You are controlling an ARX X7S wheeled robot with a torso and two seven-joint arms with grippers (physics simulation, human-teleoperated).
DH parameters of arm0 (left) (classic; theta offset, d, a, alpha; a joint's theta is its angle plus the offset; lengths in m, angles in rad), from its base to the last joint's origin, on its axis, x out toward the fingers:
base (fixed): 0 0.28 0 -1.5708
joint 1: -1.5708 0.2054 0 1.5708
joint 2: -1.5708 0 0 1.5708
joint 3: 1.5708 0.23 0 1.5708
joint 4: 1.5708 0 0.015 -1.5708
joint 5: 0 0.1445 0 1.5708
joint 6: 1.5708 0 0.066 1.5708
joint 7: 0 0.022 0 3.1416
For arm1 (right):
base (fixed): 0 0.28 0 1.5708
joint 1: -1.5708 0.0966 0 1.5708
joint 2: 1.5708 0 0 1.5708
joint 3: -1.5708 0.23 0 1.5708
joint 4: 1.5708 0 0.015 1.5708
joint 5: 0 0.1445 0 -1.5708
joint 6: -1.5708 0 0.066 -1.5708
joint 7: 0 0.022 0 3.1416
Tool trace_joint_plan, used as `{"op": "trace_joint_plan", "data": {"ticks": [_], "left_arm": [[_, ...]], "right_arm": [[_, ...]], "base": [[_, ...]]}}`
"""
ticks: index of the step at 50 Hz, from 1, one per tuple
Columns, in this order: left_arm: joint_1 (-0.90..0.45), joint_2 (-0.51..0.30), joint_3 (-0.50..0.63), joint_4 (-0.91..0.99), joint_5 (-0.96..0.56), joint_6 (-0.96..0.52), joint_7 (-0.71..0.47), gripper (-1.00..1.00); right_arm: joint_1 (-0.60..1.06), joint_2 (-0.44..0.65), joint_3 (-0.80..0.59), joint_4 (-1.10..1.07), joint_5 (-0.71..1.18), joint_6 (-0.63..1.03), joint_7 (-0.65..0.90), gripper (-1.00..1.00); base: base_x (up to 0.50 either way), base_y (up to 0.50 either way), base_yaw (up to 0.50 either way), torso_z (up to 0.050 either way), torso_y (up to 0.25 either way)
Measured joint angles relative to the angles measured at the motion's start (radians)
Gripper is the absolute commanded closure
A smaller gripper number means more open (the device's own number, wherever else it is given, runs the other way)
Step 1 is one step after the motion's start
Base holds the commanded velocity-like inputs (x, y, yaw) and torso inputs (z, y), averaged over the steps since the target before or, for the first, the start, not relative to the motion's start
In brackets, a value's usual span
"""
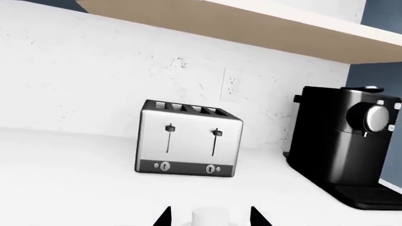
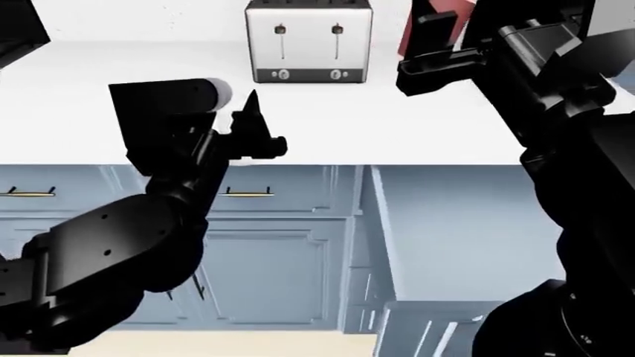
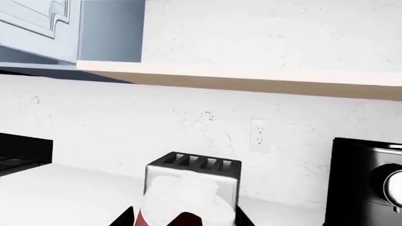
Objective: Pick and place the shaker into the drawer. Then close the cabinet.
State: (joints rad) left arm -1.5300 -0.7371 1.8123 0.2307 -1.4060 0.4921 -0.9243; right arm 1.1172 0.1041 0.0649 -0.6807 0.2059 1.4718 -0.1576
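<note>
Shaker: we see a red and white shaker (image 3: 182, 197) close before the right wrist camera, covering part of the toaster. In the head view it shows as a red shape (image 2: 415, 33) up beside the right arm, above the counter and not in the drawer.
Right gripper: the right gripper (image 3: 183, 219) has one dark finger on each side of the shaker. It seems closed upon it.
Left gripper: the left gripper (image 1: 210, 216) shows only two black fingertips, with a small white thing between them. We cannot tell whether it grips this or how far open it is. In the head view this gripper (image 2: 253, 123) is over the front part of the counter.
Drawer: the wide blue-grey drawer (image 2: 456, 230) is pulled out below the counter, under the right arm. The part of its inside that we see holds nothing.
Cabinet: the blue-grey cabinet with panel fronts (image 2: 268, 253) has a slim brass bar handle (image 2: 248, 193).
Around: a silver four-slot toaster (image 1: 188, 139) stands at the wall. A black coffee machine (image 1: 342, 150) stands near it, apart. Neither is between the shaker and the drawer.
Surface: the white countertop (image 2: 397, 126).
Room: a white speckled wall with a white outlet (image 1: 231, 85), and a pale wooden shelf (image 1: 251, 23) above.
</note>
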Motion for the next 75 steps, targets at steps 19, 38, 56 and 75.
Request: {"op": "trace_joint_plan", "data": {"ticks": [19,38,56,75], "left_arm": [[0.021,0.003,-0.002,-0.004,0.013,-0.003,-0.001,1.0],[0.034,0.003,-0.008,-0.002,0.023,-0.007,-0.001,1.0],[0.044,0.002,-0.013,0.006,0.031,-0.013,-0.001,1.0],[-0.025,0.026,0.033,-0.034,0.011,-0.156,0.112,1.0]], "right_arm": [[-0.024,0.001,0.01,0.001,0.017,-0.016,0.011,1.0],[-0.04,0.002,0.016,0.002,0.035,-0.025,0.022,1.0],[-0.048,0.009,0.014,0.0,0.053,-0.027,0.031,1.0],[-0.002,0.093,-0.049,0.031,0.287,0.053,0.19,1.0]], "base": [[0.0,-0.5,0.0,0.0,0.001],[0.01,-0.5,0.0,0.0,0.0],[0.25,-0.42,0.0,0.0,0.001],[0.0,0.0,0.0,0.0,0.001]]}}
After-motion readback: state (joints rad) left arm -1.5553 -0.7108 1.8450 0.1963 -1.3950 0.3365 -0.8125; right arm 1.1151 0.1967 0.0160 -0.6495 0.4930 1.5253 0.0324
